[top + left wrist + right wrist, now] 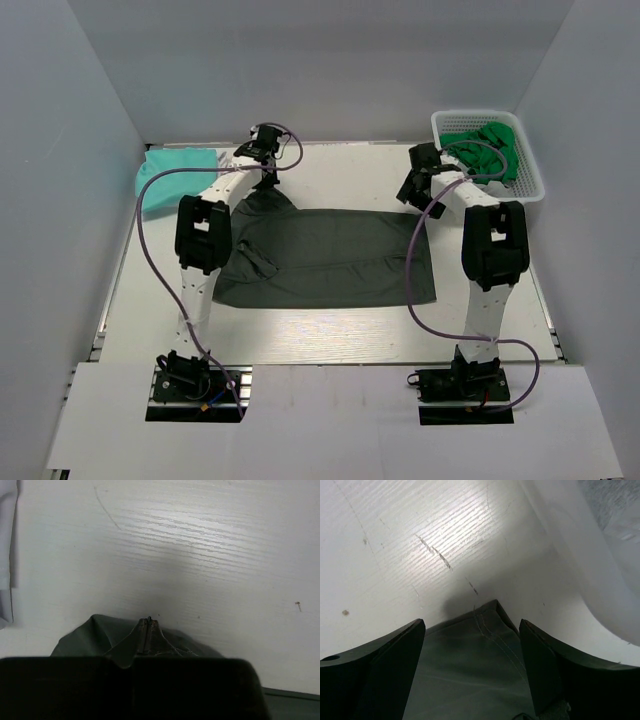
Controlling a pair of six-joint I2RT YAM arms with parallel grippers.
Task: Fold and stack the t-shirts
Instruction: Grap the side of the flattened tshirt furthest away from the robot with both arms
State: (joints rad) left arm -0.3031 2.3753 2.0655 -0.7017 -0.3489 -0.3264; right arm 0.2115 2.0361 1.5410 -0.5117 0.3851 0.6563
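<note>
A dark grey-green t-shirt [320,255] lies spread across the middle of the table. My left gripper [265,180] is at the shirt's far left corner, shut on a pinched ridge of the cloth. In the left wrist view the gripper [148,624] stands with its jaws together and the dark cloth [100,635] tented up around them. My right gripper [415,190] hovers over the far right corner. In the right wrist view the gripper [471,625] is open, its fingers astride the stitched corner of the shirt [485,650].
A folded mint-teal t-shirt [175,170] lies at the far left of the table. A white basket [530,170] at the far right holds a bright green t-shirt [490,150]; the basket's wall [600,555] is close beside my right gripper. Grey walls enclose the table.
</note>
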